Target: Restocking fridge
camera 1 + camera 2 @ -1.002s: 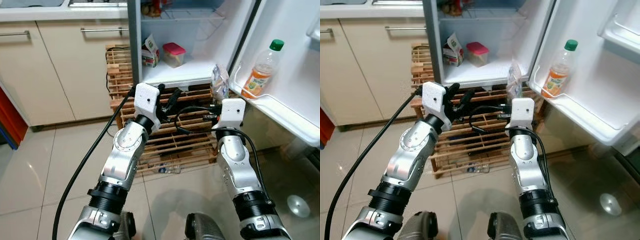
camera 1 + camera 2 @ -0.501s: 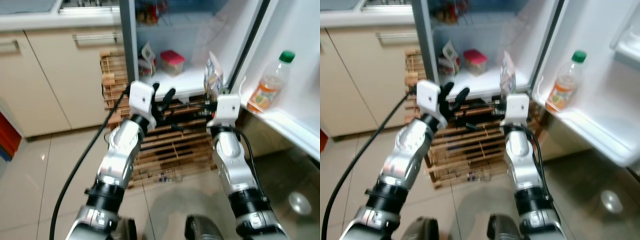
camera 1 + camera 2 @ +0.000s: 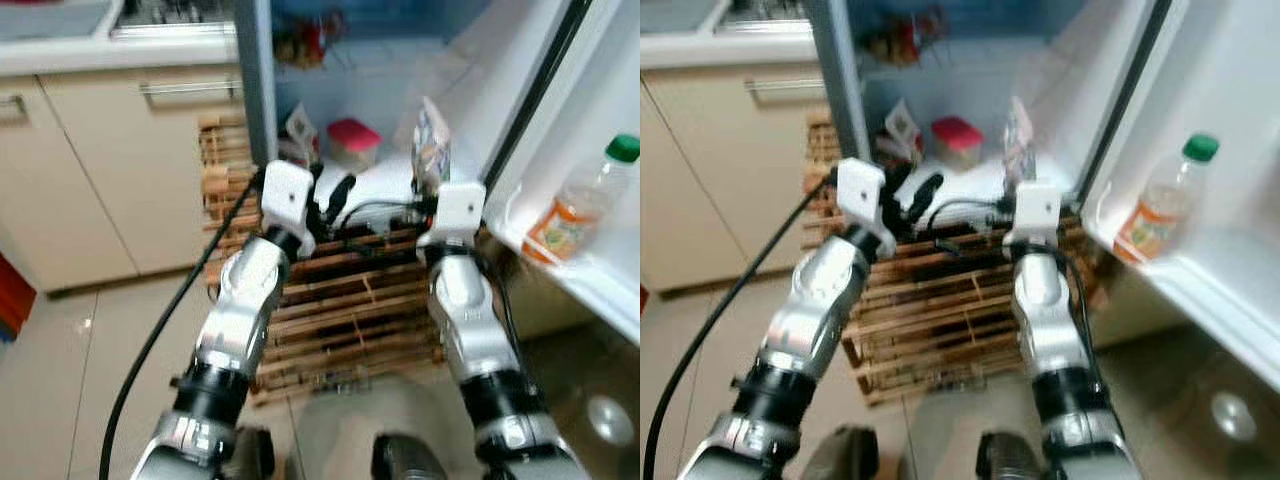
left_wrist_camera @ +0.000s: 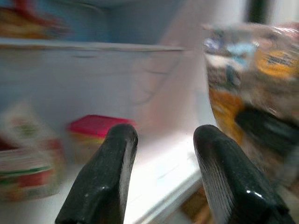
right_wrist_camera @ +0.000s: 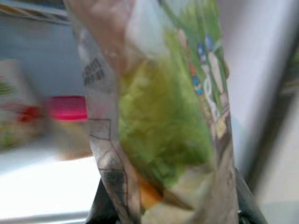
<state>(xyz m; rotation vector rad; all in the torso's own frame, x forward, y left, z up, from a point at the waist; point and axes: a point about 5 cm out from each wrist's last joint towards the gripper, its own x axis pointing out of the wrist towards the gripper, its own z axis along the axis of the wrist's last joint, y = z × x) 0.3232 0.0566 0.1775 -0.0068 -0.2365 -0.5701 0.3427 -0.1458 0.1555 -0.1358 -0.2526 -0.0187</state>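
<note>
Carrying bag (image 3: 431, 142) toward fridge shelf (image 3: 375, 186) | right end effector (image 3: 437, 200) grasping bag | left end effector (image 3: 330, 188) released, empty | next: set bag at shelf's front right edge, beside red-lidded container (image 3: 354, 141)

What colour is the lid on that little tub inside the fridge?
The tub's lid is pinkish red, clearest in the left wrist view.

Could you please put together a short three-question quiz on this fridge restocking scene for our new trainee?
1. True or false: the right gripper holds a bag of salad.
2. Where does the juice bottle stand? A) on the floor B) on the fridge door shelf C) on the counter
3. Fill in: the container on the fridge shelf has a ___ lid.

Key: 1 true; 2 B; 3 red.
</note>
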